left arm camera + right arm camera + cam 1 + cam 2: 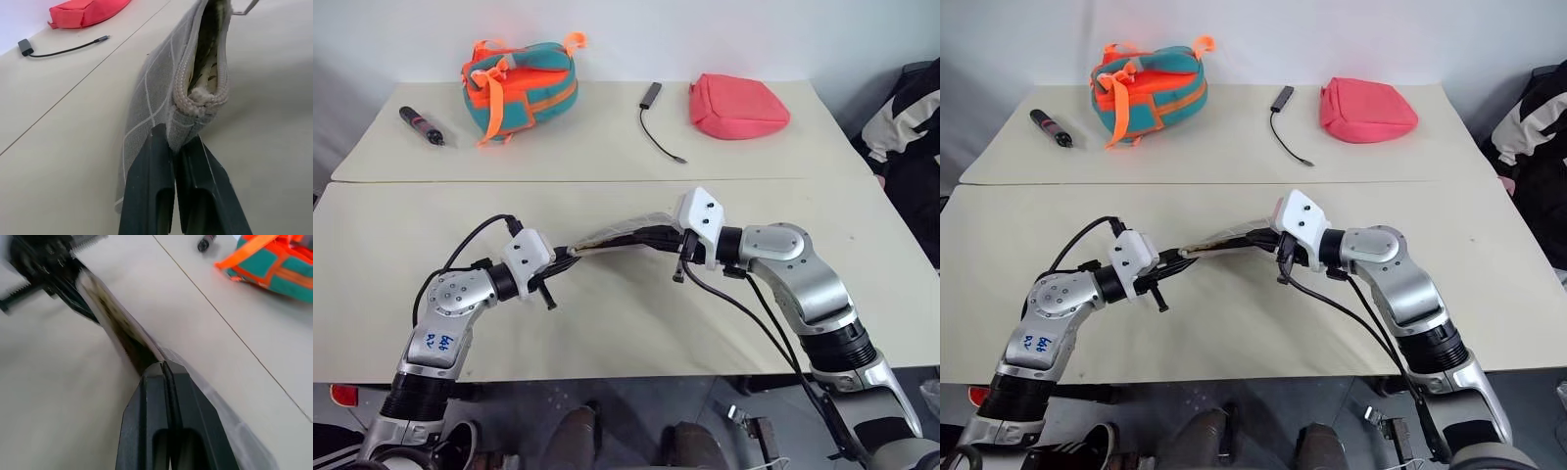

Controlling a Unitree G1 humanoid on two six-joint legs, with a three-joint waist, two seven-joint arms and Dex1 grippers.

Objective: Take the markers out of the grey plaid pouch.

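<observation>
Far left, rear desk (607, 157): a black pen with a red band (421, 124) lies flat. Beside it stands a teal-and-orange bag (521, 86).

Left arm: the housing carries handwritten blue marks (not legible). The left gripper (175, 149) has its fingers (146, 196) pressed together on one end of the grey plaid pouch (161, 93), pinching the fabric just under the end of the zipper. The pouch hangs clear of the front desk (411, 255), between the two arms.

Pouch, left wrist view: the zipper is open, the mouth gapes, and a beige patterned lining is visible inside. A metal ring (244, 7) sits at the far end of the zipper. The interior is too dark to tell what it contains.

Right arm: the right gripper (164, 364) has its fingers (146, 421) closed flat against each other at the open mouth of the pouch.

Rear desk, centre to right: a black cable with a small adapter (658, 117), then a pink pouch (736, 106). No brand name or printed label is readable on any item
</observation>
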